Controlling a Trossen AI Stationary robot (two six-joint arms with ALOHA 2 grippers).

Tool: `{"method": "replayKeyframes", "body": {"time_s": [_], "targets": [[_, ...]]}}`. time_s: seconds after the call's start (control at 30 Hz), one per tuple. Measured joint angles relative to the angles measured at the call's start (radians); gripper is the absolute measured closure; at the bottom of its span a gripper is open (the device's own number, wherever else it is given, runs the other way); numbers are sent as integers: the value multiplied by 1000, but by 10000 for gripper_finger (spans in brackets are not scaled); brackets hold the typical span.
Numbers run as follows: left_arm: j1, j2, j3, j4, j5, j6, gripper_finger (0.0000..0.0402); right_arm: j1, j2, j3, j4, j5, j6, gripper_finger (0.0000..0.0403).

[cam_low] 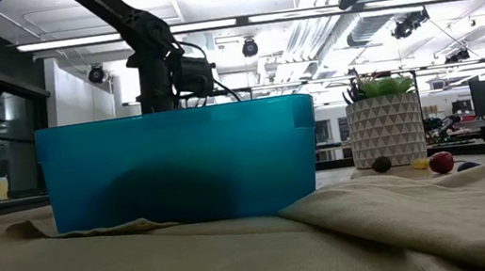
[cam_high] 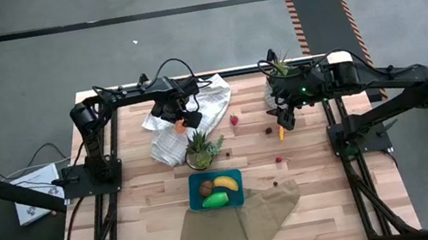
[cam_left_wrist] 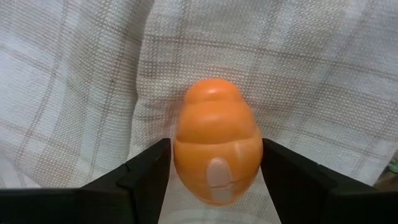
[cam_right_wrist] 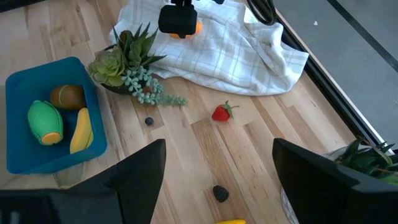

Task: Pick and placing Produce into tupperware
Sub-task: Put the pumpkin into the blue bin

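An orange ridged toy piece (cam_left_wrist: 216, 146) lies on the white checked towel (cam_high: 209, 101) at the table's far middle. My left gripper (cam_high: 183, 120) points straight down over it, open, one finger on each side of the piece. My right gripper (cam_right_wrist: 217, 180) hangs open and high over the table's right part, holding nothing. The teal tupperware (cam_high: 193, 183) at the near middle holds a banana (cam_high: 226, 182), a kiwi (cam_high: 206, 188) and a green pepper (cam_high: 215, 199). A strawberry (cam_right_wrist: 221, 112), a blackberry (cam_right_wrist: 221, 193) and a small dark berry (cam_right_wrist: 148, 121) lie on the wood. My left gripper comes from above with its fingers (cam_left_wrist: 146, 171) close beside the orange piece's two opposite sides (cam_left_wrist: 180, 155). Whether they touch it, I cannot tell. The piece rests on the towel.
A spiky potted plant (cam_high: 201, 148) stands between the towel and the tupperware. A second one (cam_high: 279, 65) stands at the far right. A tan cloth (cam_high: 244, 220) lies at the near edge, against the tupperware. A yellow piece (cam_high: 282, 133) and a red berry (cam_high: 279, 160) lie at the right.
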Motion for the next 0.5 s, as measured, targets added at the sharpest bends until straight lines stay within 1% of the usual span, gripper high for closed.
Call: {"method": "replayKeyframes", "body": {"time_s": [0.2, 0.27, 0.33, 0.5], "targets": [[0, 0, 0, 0, 17, 13, 210, 0, 0, 0, 0, 0, -3, 117], [0, 0, 0, 0, 20, 15, 217, 0, 0, 0, 0, 0, -3, 117], [0, 0, 0, 0, 21, 15, 215, 0, 0, 0, 0, 0, -3, 117], [0, 0, 0, 0, 21, 15, 196, 0, 0, 0, -1, 0, -2, 117]]}}
